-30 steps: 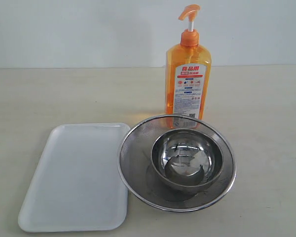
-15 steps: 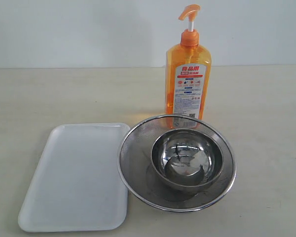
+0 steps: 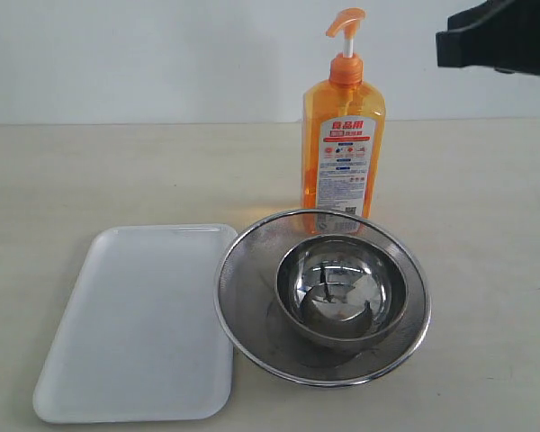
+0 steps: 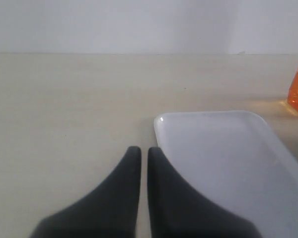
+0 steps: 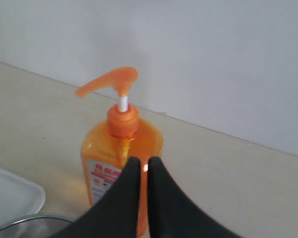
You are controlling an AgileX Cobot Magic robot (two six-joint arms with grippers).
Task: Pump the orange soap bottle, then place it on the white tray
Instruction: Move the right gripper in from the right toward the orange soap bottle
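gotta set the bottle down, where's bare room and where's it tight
The flat white rectangular plastic tray is bare. The beige table is free behind the tray, left of the tall orange plastic soap bottle, and right of the round steel mesh strainer. Crowded: bottle, strainer and tray sit close together; a steel bowl sits in the strainer.

One tall translucent orange plastic soap bottle (image 3: 343,135) with a pump head. One flat white rectangular plastic tray (image 3: 135,324). One round steel mesh strainer (image 3: 243,306). One small round polished steel bowl (image 3: 292,297). Two black grippers: the left gripper (image 4: 140,150) and the right gripper (image 5: 140,161).
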